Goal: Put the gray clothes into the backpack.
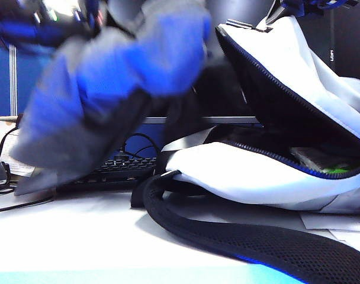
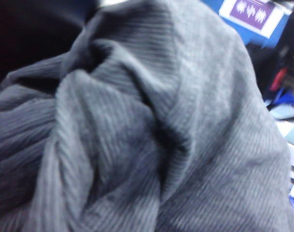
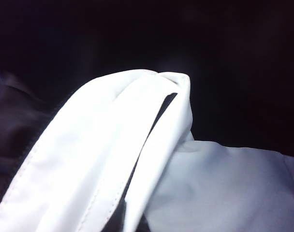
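Note:
The gray clothes (image 1: 109, 89) hang in the air as a blurred bunch on the left of the exterior view, just left of the backpack mouth. Their ribbed fabric (image 2: 152, 125) fills the left wrist view and hides my left gripper's fingers. The left gripper (image 1: 55, 21) is a dark blur above the bunch and carries it. The pale backpack (image 1: 257, 171) lies on the table at the right with its dark mouth (image 1: 275, 118) wide open. My right gripper (image 1: 307, 5) holds the upper flap up at the top edge. A white fold of the backpack (image 3: 113, 145) covers its fingers.
A wide black mesh shoulder strap (image 1: 239, 236) curves across the white table (image 1: 67, 236) in front of the bag. A black keyboard (image 1: 121, 168) and cables lie behind the hanging clothes. Something green (image 1: 334, 168) shows inside the bag.

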{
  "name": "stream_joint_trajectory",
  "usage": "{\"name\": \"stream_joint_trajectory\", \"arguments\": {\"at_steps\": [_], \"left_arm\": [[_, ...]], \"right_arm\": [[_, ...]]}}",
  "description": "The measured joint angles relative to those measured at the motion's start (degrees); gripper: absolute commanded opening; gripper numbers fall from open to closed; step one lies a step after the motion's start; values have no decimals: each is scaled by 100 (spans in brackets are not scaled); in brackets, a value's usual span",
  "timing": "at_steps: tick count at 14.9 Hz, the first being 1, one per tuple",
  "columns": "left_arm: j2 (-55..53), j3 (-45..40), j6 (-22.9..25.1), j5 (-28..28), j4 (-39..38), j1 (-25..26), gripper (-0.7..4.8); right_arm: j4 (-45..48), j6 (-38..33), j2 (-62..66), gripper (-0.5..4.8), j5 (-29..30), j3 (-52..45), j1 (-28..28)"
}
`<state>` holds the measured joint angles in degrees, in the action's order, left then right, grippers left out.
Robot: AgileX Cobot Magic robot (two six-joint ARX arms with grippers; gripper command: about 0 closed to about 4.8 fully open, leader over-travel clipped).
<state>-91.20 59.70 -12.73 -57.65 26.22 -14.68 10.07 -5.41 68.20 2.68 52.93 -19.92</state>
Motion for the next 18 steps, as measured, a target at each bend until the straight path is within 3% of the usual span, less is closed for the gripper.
{"name": "stream_joint_trajectory", "arguments": {"at_steps": [2, 4, 5, 8, 13, 16, 18], "left_arm": [[72, 2, 2, 2, -170, 2, -5], [-149, -35, 87, 109, -577, -398, -5], [-319, -59, 186, 350, -568, -942, -5], [-1038, 542, 282, 1165, 262, -1679, -5], [-2251, 927, 269, 2031, 275, -1655, -5], [-3003, 1062, -850, 1998, 2039, -1963, -5], [-3390, 1923, -1134, 1930, 2024, -2249, -5]], "right_arm": [[7, -59, 0, -5, 4, -2, 0], [118, -297, 2, -5, 173, -2, 11], [138, -402, 4, -5, 267, -2, 11], [173, -529, 0, -5, 601, -2, 37], [72, -553, -192, -5, 1169, -15, 35], [-109, -551, -203, -5, 1318, -39, 35], [-105, -551, -229, -5, 1320, -37, 35]]}}
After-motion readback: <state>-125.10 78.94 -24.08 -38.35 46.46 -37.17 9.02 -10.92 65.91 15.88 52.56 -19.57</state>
